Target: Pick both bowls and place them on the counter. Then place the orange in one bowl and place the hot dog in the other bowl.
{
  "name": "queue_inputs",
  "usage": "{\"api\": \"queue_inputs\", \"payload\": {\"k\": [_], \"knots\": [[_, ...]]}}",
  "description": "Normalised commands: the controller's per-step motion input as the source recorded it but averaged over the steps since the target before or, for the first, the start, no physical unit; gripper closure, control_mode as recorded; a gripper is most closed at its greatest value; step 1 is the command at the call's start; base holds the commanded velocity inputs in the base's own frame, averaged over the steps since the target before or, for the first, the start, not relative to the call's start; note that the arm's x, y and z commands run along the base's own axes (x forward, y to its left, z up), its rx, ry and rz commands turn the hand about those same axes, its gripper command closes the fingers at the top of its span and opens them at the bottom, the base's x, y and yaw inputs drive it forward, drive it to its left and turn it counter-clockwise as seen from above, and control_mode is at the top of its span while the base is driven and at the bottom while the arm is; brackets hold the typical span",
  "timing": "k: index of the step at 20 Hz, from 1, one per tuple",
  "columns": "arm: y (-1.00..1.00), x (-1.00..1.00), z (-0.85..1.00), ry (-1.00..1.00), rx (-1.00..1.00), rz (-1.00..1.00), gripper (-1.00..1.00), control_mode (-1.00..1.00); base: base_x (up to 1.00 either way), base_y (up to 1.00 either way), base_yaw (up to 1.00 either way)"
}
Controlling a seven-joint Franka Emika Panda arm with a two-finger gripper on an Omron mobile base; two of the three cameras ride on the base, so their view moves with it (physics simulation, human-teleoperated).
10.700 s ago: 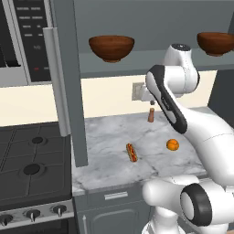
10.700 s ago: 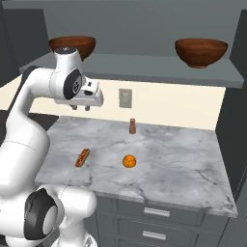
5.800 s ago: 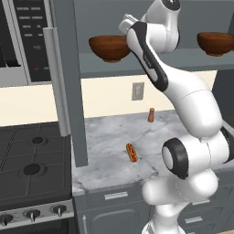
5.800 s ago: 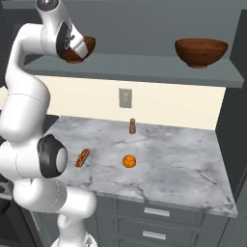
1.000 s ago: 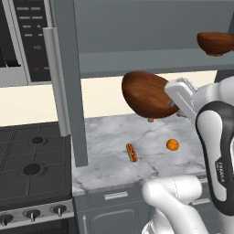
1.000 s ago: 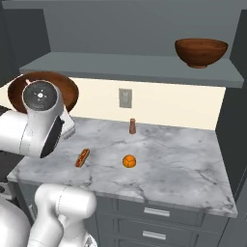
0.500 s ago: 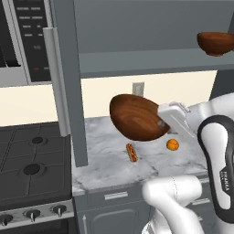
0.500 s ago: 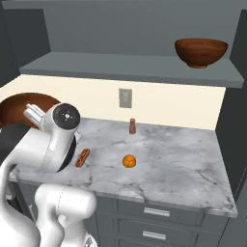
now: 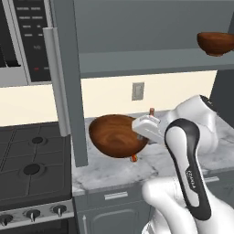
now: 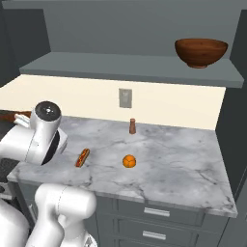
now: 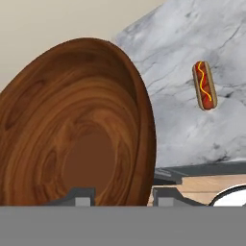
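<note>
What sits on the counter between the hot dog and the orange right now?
Nothing: in the right base view the stretch of counter between the hot dog and the orange is bare marble. The shaker stands farther back.

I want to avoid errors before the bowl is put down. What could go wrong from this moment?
The held bowl hangs tilted near the counter's left edge, beside the stovetop; set down there, it might overhang or tip. The hot dog lies close by, so the lowering bowl could land on it. The claw grips only the rim, so the bowl might slip.
</note>
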Motion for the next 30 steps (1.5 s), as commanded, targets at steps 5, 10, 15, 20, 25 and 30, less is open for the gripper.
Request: {"api": "queue_inputs", "payload": {"k": [5, 10, 15, 20, 25, 30], "knots": [[0.35, 0.46, -0.51, 0.02, -0.12, 0.00, 1.00, -1.00, 0.00, 0.00, 0.00], [0.12, 0.45, -0.50, 0.00, -0.02, 0.03, 1.00, -1.00, 0.00, 0.00, 0.00], [0.00, 0.44, -0.39, 0.00, 0.00, 0.06, 1.00, -1.00, 0.00, 0.00, 0.00], [0.02, 0.41, -0.37, 0.00, -0.01, 0.03, 1.00, -1.00, 0.00, 0.00, 0.00], [0.06, 0.38, -0.36, 0.00, -0.02, 0.00, 1.00, -1.00, 0.00, 0.00, 0.00], [0.09, 0.38, -0.31, 0.00, -0.02, 0.00, 1.00, -1.00, 0.00, 0.00, 0.00]]}}
